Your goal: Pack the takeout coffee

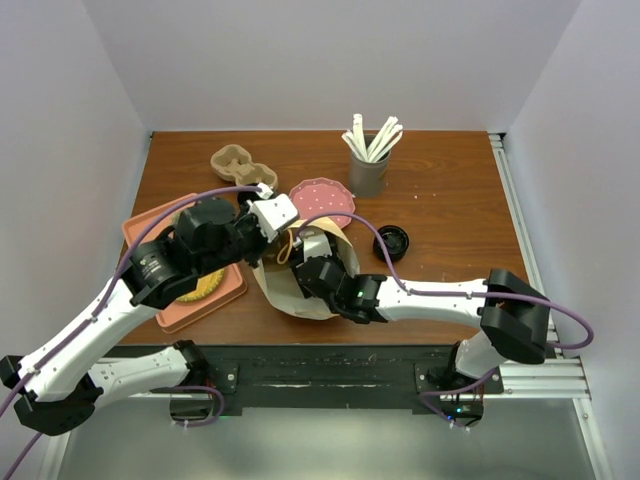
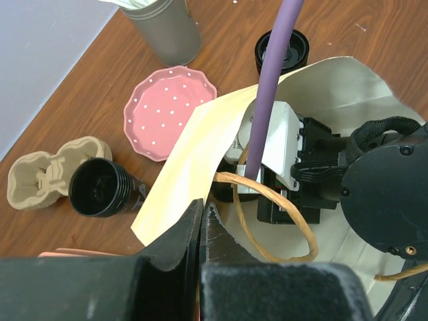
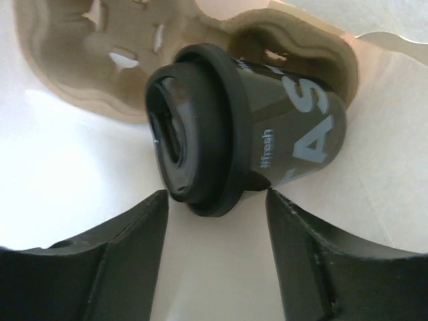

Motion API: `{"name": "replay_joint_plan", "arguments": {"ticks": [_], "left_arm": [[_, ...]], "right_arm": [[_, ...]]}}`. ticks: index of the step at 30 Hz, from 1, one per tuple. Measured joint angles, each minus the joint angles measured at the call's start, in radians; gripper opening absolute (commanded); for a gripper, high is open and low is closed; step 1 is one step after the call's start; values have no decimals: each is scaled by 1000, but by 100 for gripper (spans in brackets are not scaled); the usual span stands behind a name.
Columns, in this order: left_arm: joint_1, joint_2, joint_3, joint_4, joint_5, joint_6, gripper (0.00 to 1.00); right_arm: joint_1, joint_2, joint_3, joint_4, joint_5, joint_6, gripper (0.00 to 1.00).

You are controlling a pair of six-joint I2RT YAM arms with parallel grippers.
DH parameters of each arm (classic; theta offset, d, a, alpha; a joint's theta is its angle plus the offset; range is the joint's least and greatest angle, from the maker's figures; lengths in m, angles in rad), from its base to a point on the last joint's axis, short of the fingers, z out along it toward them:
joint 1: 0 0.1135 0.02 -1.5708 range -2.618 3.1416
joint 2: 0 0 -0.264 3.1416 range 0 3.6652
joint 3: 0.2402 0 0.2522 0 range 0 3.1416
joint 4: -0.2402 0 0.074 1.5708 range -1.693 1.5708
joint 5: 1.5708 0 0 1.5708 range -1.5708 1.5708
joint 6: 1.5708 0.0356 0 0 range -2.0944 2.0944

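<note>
One lidded cup [image 3: 281,134] lies tipped against the bagged carrier [image 3: 73,73], right hand [image 3: 215,197] spread beside it, left hand [image 2: 202,224] pinching the paper bag [image 2: 194,144] rim; a second cup [image 2: 100,188] lies unpacked toward the tabletop [image 2: 227,20] far edge.

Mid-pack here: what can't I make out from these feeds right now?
- Right wrist: underside of the cup, turned away from the camera. Carrier cut off by the top edge.
- Top external: inside of the paper bag and the right gripper, covered by the right arm.
- Left wrist: the cup, behind the right arm's wrist.
- Top external: what lies on the pink tray, mostly under the left arm.
</note>
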Motion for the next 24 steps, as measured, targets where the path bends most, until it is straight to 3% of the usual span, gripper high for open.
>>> {"name": "replay_joint_plan", "arguments": {"ticks": [4, 5, 9, 15, 24], "left_arm": [[0, 0, 19, -5, 4, -15, 0], [0, 0, 25, -5, 5, -20, 0], [0, 0, 37, -3, 6, -30, 0], [0, 0, 37, -6, 5, -34, 0], [0, -10, 27, -18, 0, -40, 0]], "right_arm": [[0, 4, 0, 18, 24, 3, 45], [0, 4, 0, 20, 32, 4, 35], [0, 2, 0, 26, 44, 6, 20], [-1, -61, -35, 51, 23, -2, 3], [-8, -174, -87, 114, -80, -37, 0]]}}
